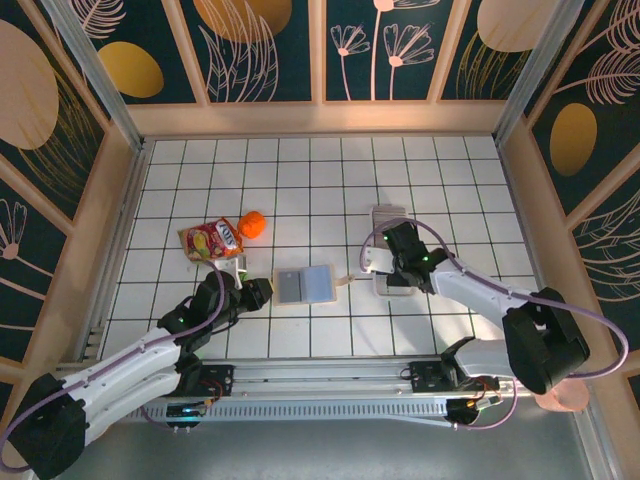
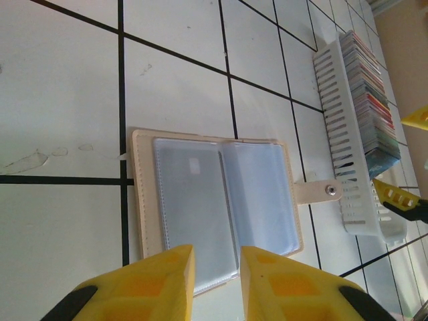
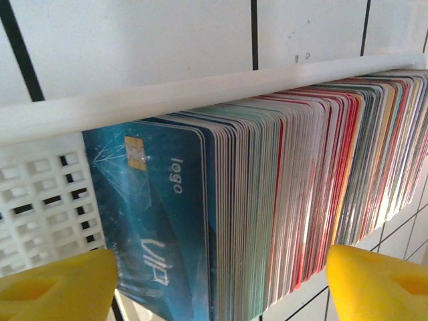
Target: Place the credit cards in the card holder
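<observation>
I'm parking the left end effector low at the near edge of the card holder. Its jaws are standing only narrowly apart and gripping nothing I can see. My read is that it's waiting there to steady the holder. The holder is lying flat on the bench just ahead of those fingers, spread open with its clear sleeves facing up. The snap tab is sticking out on the side away from the spine. The sleeves are looking empty; I'm seeing one pale patch under the plastic and can't tell what it is. A snack packet and an orange item are sitting beyond this end effector and aren't in play.

Further right, the white slotted tray is holding the credit cards, packed upright on edge in a tight row. A blue chip card is facing out at the end. I'm hovering the right end effector right over that row with jaws spread wide and one fingertip on each side of the stack. It's holding nothing and looks lined up for a pick. No card is out of the tray yet.
</observation>
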